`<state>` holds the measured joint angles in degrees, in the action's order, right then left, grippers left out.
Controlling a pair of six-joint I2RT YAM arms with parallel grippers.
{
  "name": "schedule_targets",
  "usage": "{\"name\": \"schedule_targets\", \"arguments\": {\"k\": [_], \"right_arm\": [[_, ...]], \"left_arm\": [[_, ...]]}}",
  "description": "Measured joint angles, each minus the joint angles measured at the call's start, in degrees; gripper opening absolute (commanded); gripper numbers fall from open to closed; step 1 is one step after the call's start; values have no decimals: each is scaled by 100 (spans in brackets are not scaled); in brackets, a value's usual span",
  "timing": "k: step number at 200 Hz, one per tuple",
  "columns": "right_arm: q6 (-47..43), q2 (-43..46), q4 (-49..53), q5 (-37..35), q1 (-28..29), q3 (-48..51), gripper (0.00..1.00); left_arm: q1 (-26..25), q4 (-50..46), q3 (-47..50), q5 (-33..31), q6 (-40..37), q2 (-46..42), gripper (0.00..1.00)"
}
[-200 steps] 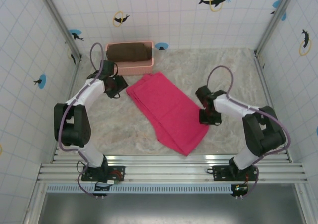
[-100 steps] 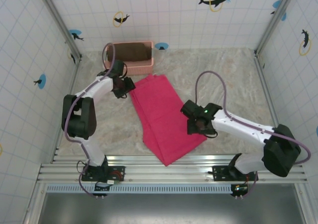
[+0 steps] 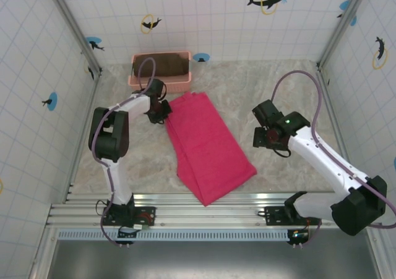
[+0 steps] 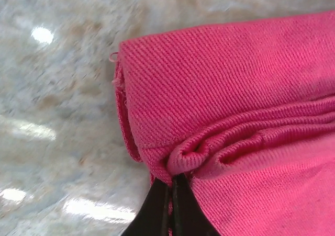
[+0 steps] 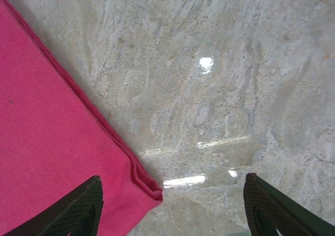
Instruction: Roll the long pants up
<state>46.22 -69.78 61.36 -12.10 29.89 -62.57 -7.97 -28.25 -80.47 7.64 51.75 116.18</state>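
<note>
The long pants [image 3: 207, 146] lie folded into a long magenta strip, running diagonally from near the basket down to the table's front. My left gripper [image 3: 164, 113] is at their far left corner. In the left wrist view, that gripper [image 4: 171, 182] is shut, pinching a bunched fold of the pants [image 4: 225, 84] at their hem. My right gripper [image 3: 265, 140] hovers over bare table to the right of the pants. In the right wrist view it [image 5: 172, 194] stands open and holds nothing. A corner of the pants [image 5: 47, 142] lies between its fingers, near the left one.
A pale pink basket [image 3: 141, 79] holding a dark brown folded cloth [image 3: 162, 64] stands at the back left, just behind the left gripper. Tiled walls close in three sides. A metal rail [image 3: 210, 214] runs along the front edge.
The left gripper moved right onto the pants' far corner and shut on it. The right gripper opened, let go of the pants' right edge and drew back to the right. The pants shifted left.
</note>
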Motion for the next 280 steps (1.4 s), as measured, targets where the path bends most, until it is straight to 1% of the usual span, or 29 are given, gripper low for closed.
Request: {"name": "schedule_targets", "arguments": {"k": [18,39,74,77,84,94,98,108,113,115,123,147,162,178,188,200,211,224,240,250,266,280], "right_arm": [[-122,203,68,24,-199,-20,73],[-284,391,166,96,-544,-20,73],[-590,466,225,223,-981,-44,74],[-625,466,229,238,-1012,-50,75],[-684,466,232,273,-1075,-57,77],[-780,466,227,337,-1152,-59,79],[-828,466,225,369,-1176,-59,80],[-927,466,201,450,-1220,-57,82],[-984,466,192,479,-1228,-57,83],[-1001,468,184,514,-1228,-57,83],[-1078,470,129,612,-1231,-46,83],[-1384,586,-83,907,-1207,50,88],[-1622,710,-127,997,-1099,70,87],[-1882,761,-125,1008,-817,37,87],[-2022,723,-98,914,-507,-33,87],[-2168,610,-11,678,-4,-190,87],[-2277,420,66,431,466,-385,87],[-2345,175,129,205,754,-584,87],[-2396,-68,131,-22,813,-713,87],[-2413,-208,133,-153,796,-767,87],[-2439,-424,149,-302,730,-920,87],[-2463,-649,149,-369,649,-1128,86]], "left_arm": [[-122,50,-374,-101,9,247,0],[-385,155,-898,-216,81,658,0],[-1029,278,-2371,-256,286,1696,0],[-1084,297,-2522,-254,299,1797,4],[-1213,350,-2883,-254,363,2046,21],[-1357,415,-3342,-258,415,2361,51],[-1414,444,-3528,-236,459,2481,59],[-1513,474,-3834,-227,535,2688,71],[-1554,507,-3963,-227,557,2754,88],[-1565,507,-4009,-221,557,2763,92],[-1587,503,-4098,-214,560,2780,95],[-1497,472,-4107,-192,496,2625,96],[-1335,479,-3641,-173,363,2162,96],[-1115,444,-2769,-177,216,1239,96],[-992,439,-2221,-199,179,562,96],[-879,520,-1480,-210,149,-341,95],[-857,667,-767,-164,184,-1147,94],[-914,905,205,-39,321,-2063,94],[-1047,1152,1449,61,632,-2946,92],[-1154,1246,2323,94,994,-3530,92],[-1357,1167,3639,-55,1582,-4513,91],[-1589,973,4404,-271,2116,-5416,90]]}}
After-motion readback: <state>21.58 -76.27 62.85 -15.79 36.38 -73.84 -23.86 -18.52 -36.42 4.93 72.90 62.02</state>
